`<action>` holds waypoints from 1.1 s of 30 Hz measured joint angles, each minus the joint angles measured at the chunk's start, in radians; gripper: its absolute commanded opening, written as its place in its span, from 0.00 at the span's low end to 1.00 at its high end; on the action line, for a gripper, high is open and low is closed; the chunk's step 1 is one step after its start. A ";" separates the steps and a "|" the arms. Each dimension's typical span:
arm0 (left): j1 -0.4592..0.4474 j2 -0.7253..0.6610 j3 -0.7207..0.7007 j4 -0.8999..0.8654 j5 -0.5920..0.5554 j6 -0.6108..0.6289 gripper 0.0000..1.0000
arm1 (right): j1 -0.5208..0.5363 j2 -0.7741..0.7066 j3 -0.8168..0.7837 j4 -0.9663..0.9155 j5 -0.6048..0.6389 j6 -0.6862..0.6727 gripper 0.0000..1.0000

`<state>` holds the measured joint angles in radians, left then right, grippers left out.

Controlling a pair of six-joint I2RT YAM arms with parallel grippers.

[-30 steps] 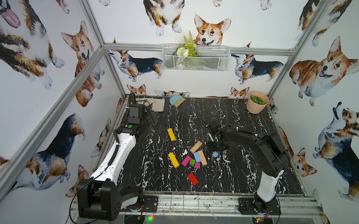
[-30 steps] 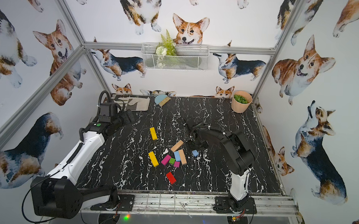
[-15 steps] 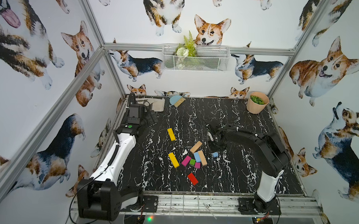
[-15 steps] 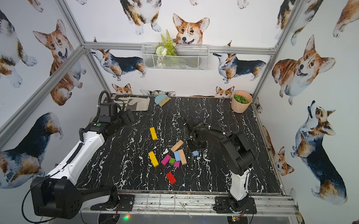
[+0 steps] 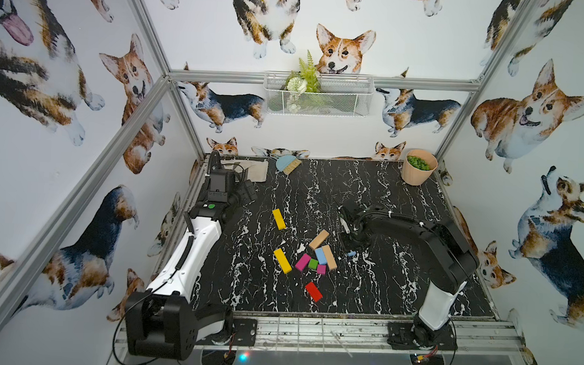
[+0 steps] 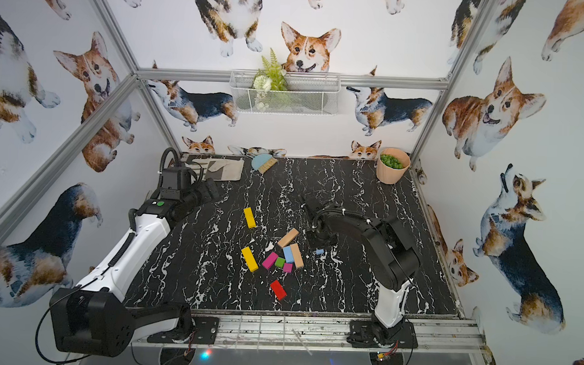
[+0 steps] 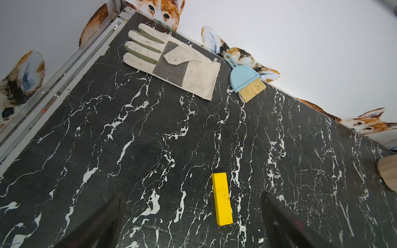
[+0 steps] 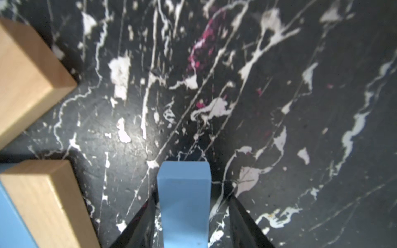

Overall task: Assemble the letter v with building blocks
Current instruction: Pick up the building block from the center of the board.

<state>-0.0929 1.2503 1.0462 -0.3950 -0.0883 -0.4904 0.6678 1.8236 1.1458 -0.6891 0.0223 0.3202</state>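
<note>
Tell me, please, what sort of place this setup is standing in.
Most likely a robotics lab test cell, not a home: an aluminium frame holds corgi-printed wall panels, and the left arm and right arm are mounted on a rail along the marble-patterned table.

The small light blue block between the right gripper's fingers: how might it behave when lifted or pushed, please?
The small light blue block has flat faces and squared edges, so it should slide rather than roll. It looks like painted wood, like the tan block nearby: probably stiff and light. Smooth paint might slip in a loose grip.
</note>
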 measured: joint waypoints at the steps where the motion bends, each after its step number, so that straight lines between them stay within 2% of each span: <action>1: 0.000 0.000 0.000 0.000 0.000 0.000 1.00 | 0.000 -0.001 -0.002 -0.002 0.000 0.000 0.45; 9: 0.000 0.000 0.000 0.000 0.003 0.000 1.00 | 0.006 -0.001 -0.002 -0.005 0.002 0.018 0.32; 17: 0.000 0.000 -0.001 0.001 0.003 0.000 1.00 | 0.013 0.005 0.047 -0.015 0.005 0.018 0.27; 26: 0.001 0.000 0.002 0.000 0.002 0.008 1.00 | 0.044 0.011 0.209 -0.049 0.011 0.018 0.26; 33: 0.013 -0.001 0.019 0.001 0.003 0.008 1.00 | 0.068 0.155 0.428 -0.056 0.003 0.018 0.26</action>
<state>-0.0799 1.2491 1.0649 -0.3939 -0.0853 -0.4820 0.7357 1.9789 1.5738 -0.7456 0.0250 0.3378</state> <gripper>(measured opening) 0.999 0.316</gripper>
